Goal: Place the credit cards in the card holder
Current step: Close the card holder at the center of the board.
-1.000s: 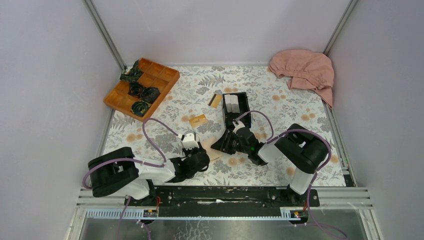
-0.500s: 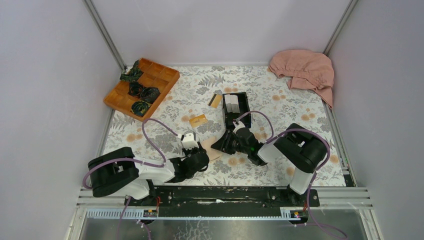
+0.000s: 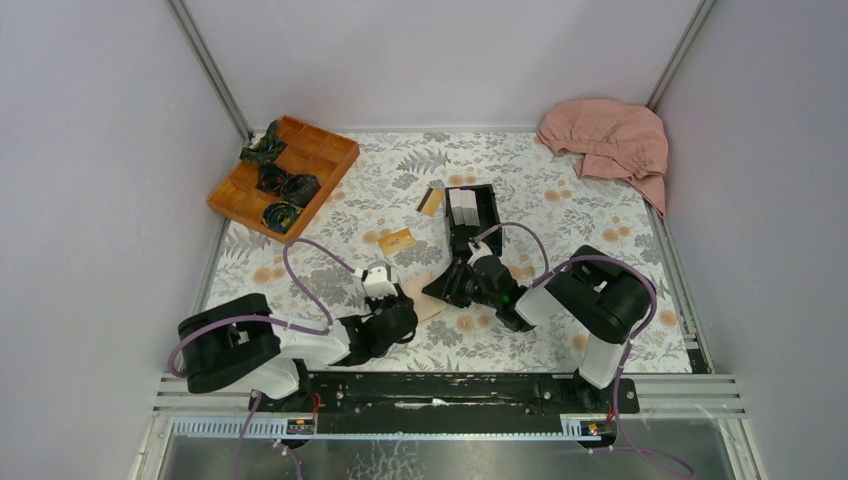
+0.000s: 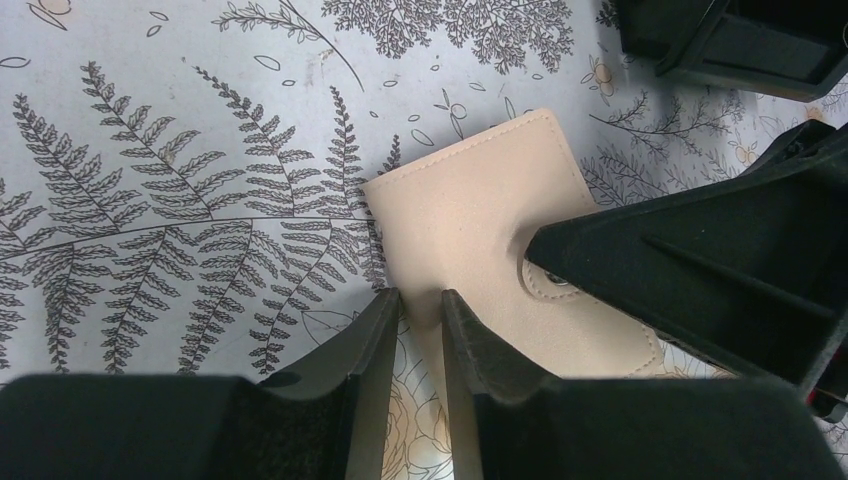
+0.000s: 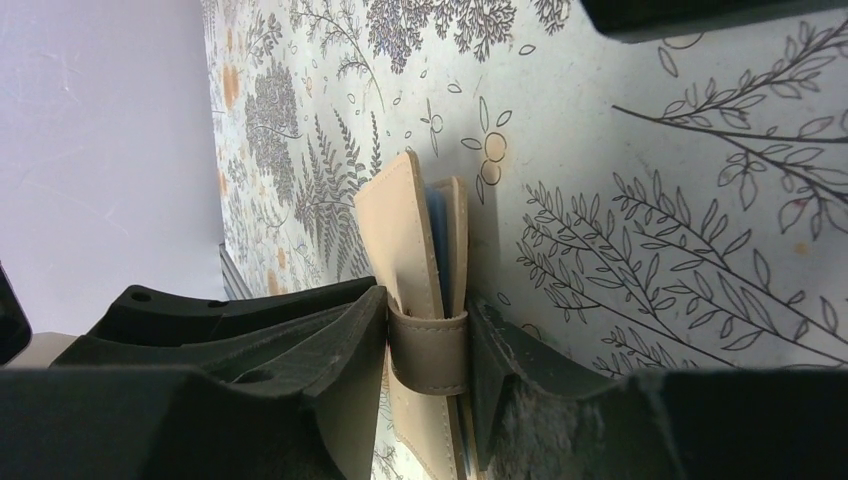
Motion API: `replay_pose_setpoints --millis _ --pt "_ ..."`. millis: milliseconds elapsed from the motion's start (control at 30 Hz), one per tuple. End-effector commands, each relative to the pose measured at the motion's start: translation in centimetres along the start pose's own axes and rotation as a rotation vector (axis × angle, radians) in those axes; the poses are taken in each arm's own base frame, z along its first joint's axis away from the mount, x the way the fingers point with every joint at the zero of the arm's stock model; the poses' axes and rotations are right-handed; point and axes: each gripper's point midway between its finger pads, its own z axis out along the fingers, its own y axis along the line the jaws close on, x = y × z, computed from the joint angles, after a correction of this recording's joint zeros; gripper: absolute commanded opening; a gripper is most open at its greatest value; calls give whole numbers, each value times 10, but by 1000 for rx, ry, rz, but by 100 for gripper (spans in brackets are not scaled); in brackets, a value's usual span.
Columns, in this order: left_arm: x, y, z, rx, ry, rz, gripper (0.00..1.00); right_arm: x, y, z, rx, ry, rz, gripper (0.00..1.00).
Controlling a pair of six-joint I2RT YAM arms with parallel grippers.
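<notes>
The tan card holder lies low on the floral cloth between both grippers. My left gripper has a corner of the card holder between its fingertips, jaws a narrow gap apart. My right gripper is part open across the card holder at its snap tab, one finger against the cloth. A blue inner layer shows between the flaps. One orange credit card lies flat farther back. Another card with a black band lies flat beside the black box.
A black open-topped box stands just beyond the right gripper. An orange compartment tray with dark items sits at the back left. A pink cloth lies in the back right corner. Walls close in on three sides.
More of the card holder shows between the grippers now, its far edge slightly farther back. Both arms have barely moved.
</notes>
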Motion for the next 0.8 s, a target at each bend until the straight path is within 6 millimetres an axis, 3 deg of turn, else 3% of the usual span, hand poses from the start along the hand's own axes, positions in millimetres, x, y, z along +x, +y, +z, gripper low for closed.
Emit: replay_pose_setpoints --millis 0,767 --pt "69 64 -18 -116 298 186 30 6 -41 0 132 -1 10 40" --pt "73 67 -19 -119 314 192 29 -4 -54 -1 145 -68 75 39"
